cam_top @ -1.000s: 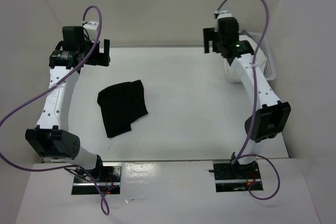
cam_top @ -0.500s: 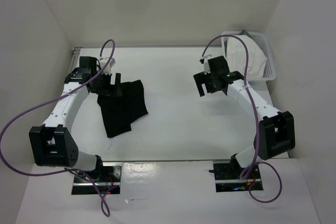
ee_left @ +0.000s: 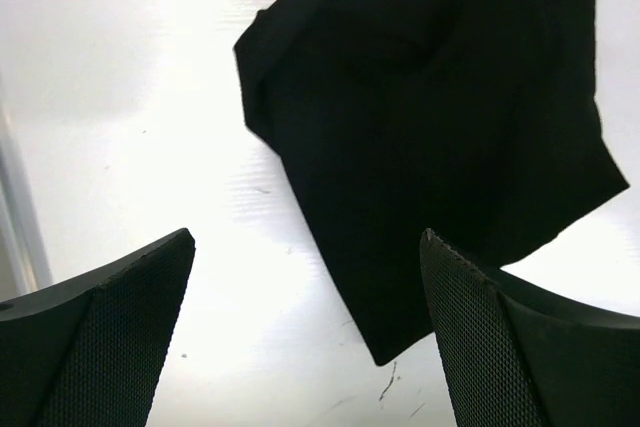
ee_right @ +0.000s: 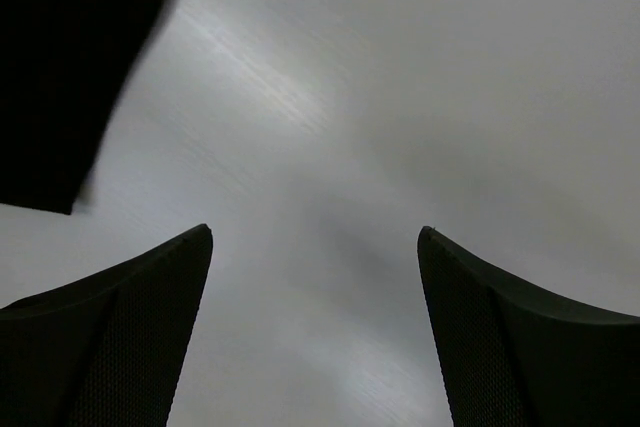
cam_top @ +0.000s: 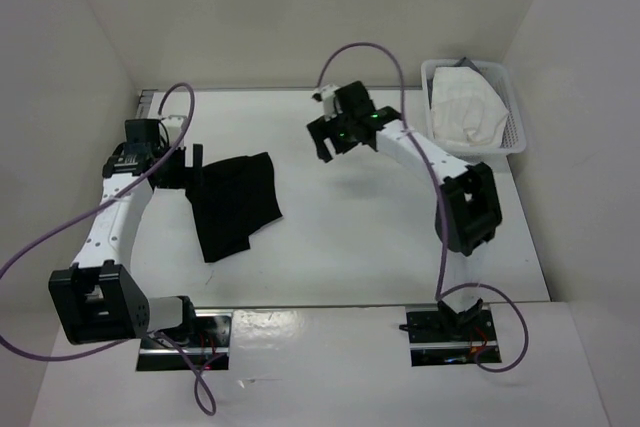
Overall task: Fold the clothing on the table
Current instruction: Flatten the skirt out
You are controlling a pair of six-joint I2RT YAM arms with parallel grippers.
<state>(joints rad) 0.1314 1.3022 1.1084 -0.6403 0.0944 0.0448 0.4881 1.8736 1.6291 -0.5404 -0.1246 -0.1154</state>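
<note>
The black clothing [cam_top: 236, 203] lies mostly flat on the left part of the white table [cam_top: 370, 237]. My left gripper [cam_top: 187, 169] hovers at its upper left edge, jaws open and empty. In the left wrist view the clothing [ee_left: 430, 117] fills the upper right, and one corner of it reaches down between the fingertips of the left gripper [ee_left: 305, 237]. My right gripper [cam_top: 331, 141] hangs open over bare table, to the right of the clothing and apart from it. The right wrist view shows the right gripper [ee_right: 315, 232] with only tabletop between its fingers, and a black edge of clothing [ee_right: 70, 67] at the upper left.
A white mesh basket [cam_top: 517, 134] stands at the back right corner with a white cloth [cam_top: 465, 107] in it. White walls close in the table on the left, back and right. The arm bases sit at the near edge.
Both arms have come down from a raised pose. The left gripper dropped to the clothing's upper left edge. The right gripper swung left from the basket toward the table's middle.
</note>
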